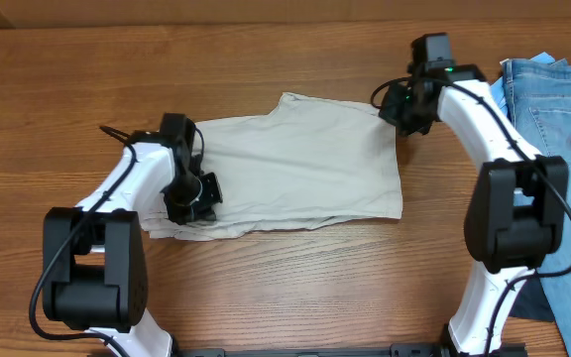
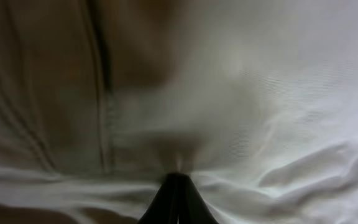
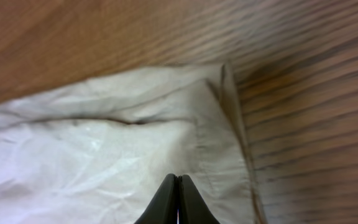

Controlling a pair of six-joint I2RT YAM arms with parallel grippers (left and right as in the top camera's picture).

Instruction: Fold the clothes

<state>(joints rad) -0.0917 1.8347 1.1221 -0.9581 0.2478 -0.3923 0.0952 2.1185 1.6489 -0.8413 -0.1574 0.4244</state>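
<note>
The clothes are one cream garment lying folded and flat across the middle of the table. My left gripper sits at its left end. In the left wrist view the left gripper is shut, and the cream fabric puckers in wrinkles that run to the tips, so it is pinched there. My right gripper is over the garment's far right corner. In the right wrist view the right gripper is shut above the hemmed corner, and the cloth beneath it lies smooth.
Blue denim jeans lie at the right edge of the table, behind the right arm. Bare wooden tabletop surrounds the garment at the back and front.
</note>
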